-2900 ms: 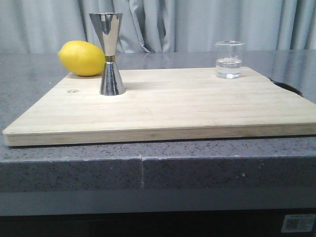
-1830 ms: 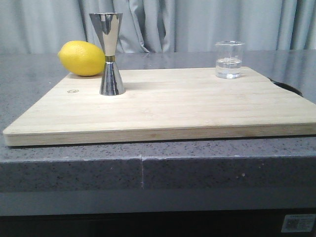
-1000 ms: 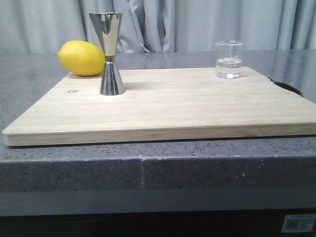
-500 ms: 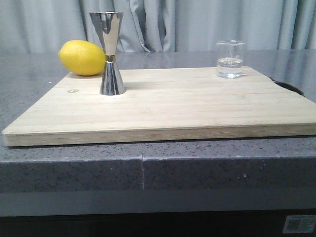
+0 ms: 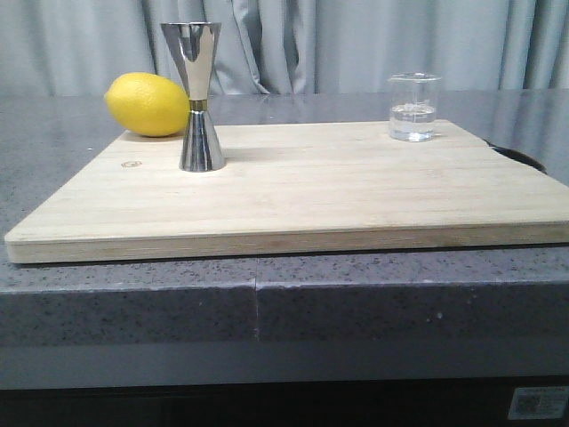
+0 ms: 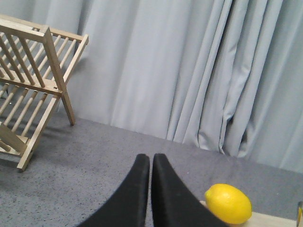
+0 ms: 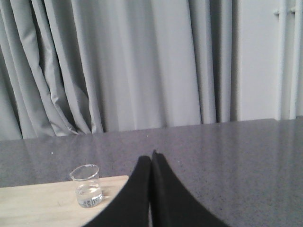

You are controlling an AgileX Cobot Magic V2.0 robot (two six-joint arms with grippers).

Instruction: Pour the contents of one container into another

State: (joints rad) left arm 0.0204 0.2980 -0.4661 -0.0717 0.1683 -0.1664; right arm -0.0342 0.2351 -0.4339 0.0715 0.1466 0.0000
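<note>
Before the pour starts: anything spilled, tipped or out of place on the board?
Nothing stands out. The beaker and jigger stand upright and apart on the dry-looking cutting board, with the lemon behind the jigger. No spill is visible.

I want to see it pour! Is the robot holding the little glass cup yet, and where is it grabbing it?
No, nothing is held. Both the left gripper and the right gripper are shut on nothing. The beaker stands untouched on the wooden board.

No movement is seen across the front view. Nothing has been shifted on the board (image 5: 293, 191); no arm has been brought in.
</note>
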